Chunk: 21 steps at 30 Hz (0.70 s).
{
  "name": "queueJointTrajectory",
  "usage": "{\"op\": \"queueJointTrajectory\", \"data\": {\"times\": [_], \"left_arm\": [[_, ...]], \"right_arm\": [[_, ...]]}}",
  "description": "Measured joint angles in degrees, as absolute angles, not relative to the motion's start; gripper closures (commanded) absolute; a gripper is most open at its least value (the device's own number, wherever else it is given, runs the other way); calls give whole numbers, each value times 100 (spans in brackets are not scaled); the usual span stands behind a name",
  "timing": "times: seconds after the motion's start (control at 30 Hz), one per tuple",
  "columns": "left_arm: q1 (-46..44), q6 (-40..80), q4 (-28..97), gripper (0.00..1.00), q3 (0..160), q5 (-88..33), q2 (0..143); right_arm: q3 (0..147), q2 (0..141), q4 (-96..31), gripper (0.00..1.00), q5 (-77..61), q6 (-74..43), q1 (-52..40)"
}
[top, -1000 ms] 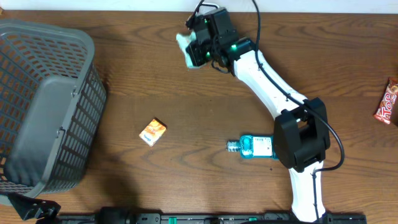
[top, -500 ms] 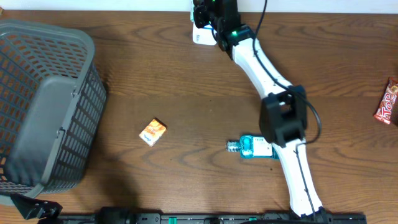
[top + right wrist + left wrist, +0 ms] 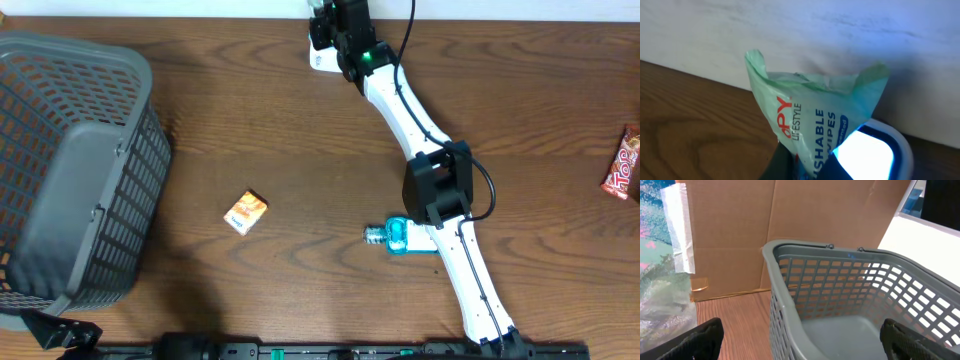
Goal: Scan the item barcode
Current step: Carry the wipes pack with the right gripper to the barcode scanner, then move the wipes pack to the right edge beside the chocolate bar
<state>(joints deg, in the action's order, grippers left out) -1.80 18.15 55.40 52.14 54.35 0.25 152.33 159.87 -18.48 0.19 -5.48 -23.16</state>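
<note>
A dark wooden table (image 3: 250,130) is filling the overhead frame, a pale wall (image 3: 520,6) running along its top edge. Brown cardboard (image 3: 790,215) is standing across the left wrist view's upper left. Bluish light is tinting the right wrist view's upper right.

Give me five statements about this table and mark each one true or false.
1. The right gripper grips a green pack of wipes. True.
2. The orange box is inside the basket. False: it lies on the table, apart from the basket.
3. The left gripper is shut. False: its jaws stand open and hold nothing.
4. The blue bottle lies on its side, partly under the right arm. True.
5. The candy bar lies beside the basket. False: it is at the opposite edge of the table.
</note>
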Motion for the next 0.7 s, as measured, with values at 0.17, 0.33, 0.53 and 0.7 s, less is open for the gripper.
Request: {"op": "queueJointTrajectory", "data": {"times": [0.17,0.33,0.53,0.7], "left_arm": [[-180,1815,5509,0,5210,5435,25],[-180,1815,5509,0,5210,5435,25],[-180,1817,5509,0,5210,5435,25],[-180,1817,5485,0,5210,5435,25]], "right_arm": [[16024,15989,-3334,99,454,-548,-2309],[17019,15926,-5203,99,860,-552,-2235],[17467,15546,-7249,99,1564,-805,-1863],[17548,15270,-8554,99,2078,-1118,-1302]]}}
